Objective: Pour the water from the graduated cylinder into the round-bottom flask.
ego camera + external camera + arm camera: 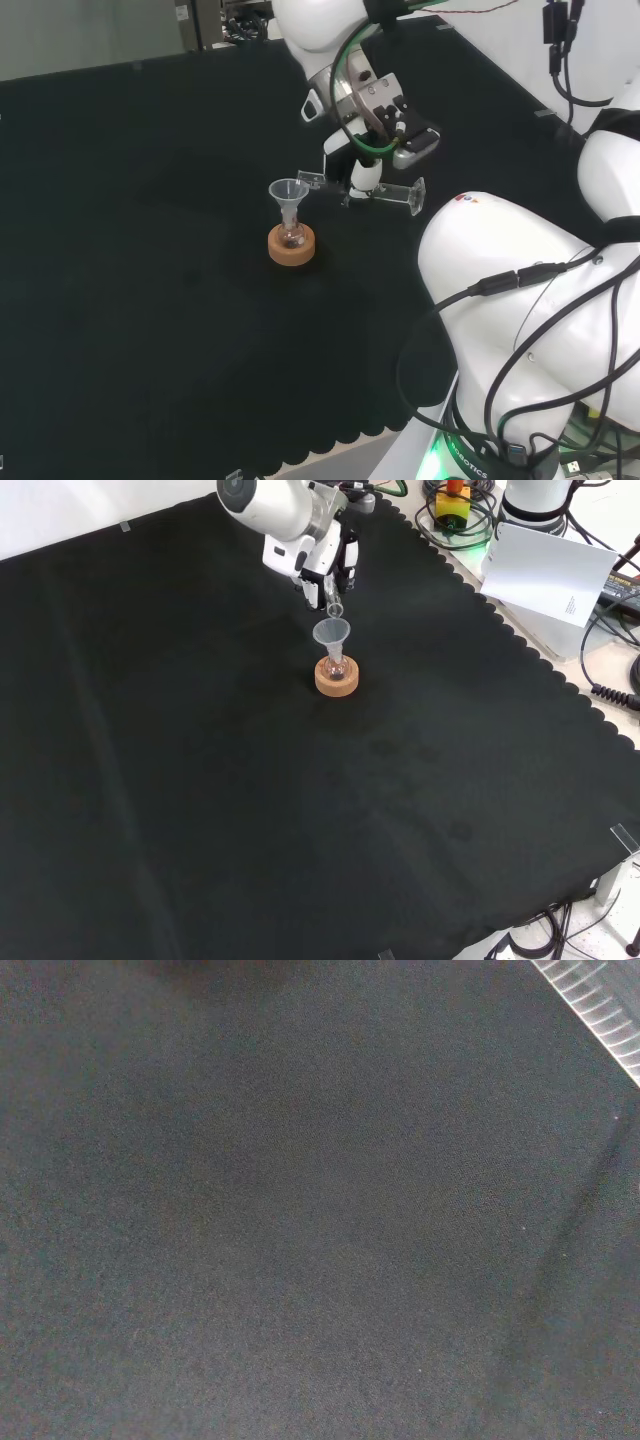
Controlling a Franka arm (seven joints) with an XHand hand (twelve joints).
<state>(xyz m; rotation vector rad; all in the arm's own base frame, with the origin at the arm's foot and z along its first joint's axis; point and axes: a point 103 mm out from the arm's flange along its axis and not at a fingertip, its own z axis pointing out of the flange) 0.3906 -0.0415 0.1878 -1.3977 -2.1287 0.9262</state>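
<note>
Black cloth [300, 830] bears a cork ring [291, 246] holding flask [291, 238] with funnel [288, 193]. Hand [365, 175] clamps the clear cylinder [385, 194], tipped level, mouth over funnel.

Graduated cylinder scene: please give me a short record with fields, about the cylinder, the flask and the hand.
cylinder: graduated cylinder held about horizontal, mouth beside the funnel's rim
hand: hand curled round the cylinder's middle
funnel: clear funnel upright in the flask's neck
flask: round-bottom flask upright on cork ring
surface: black cloth
</note>
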